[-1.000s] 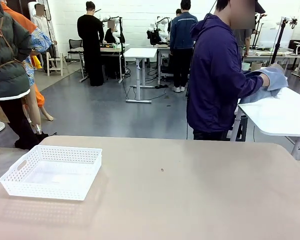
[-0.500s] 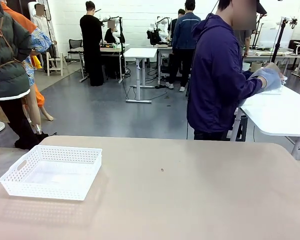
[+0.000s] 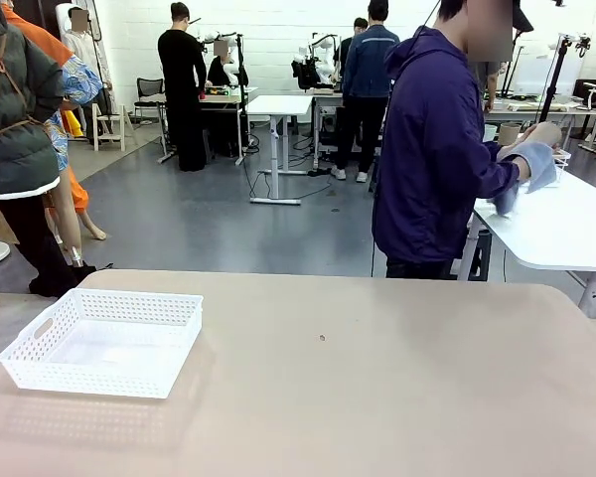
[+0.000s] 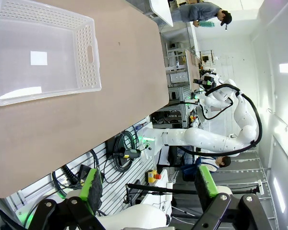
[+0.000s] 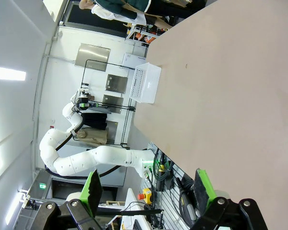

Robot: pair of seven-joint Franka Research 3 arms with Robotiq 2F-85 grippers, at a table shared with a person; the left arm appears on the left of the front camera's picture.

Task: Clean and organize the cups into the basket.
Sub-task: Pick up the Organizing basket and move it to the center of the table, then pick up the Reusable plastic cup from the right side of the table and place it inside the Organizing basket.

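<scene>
The white perforated basket (image 3: 101,341) sits empty on the tan table (image 3: 377,397) at the near left. A person in a purple hoodie (image 3: 432,149) stands at the far side, turned to a white side table (image 3: 566,229), and holds a tan cup (image 3: 547,132) wrapped in a blue cloth (image 3: 524,174). My left gripper (image 4: 149,184) hangs open off the table's near edge, with the basket (image 4: 38,52) ahead of it. My right gripper (image 5: 149,187) is open too, beyond the table's edge, with the basket (image 5: 145,82) far off.
Another tan cup (image 3: 508,132) stands on the far end of the side table. A small dark speck (image 3: 322,338) marks the tan table's middle. Other people and work tables stand farther back in the room.
The person has gathered the blue cloth up off the side table and around the cup in their hands. Basket and both grippers have not moved.
</scene>
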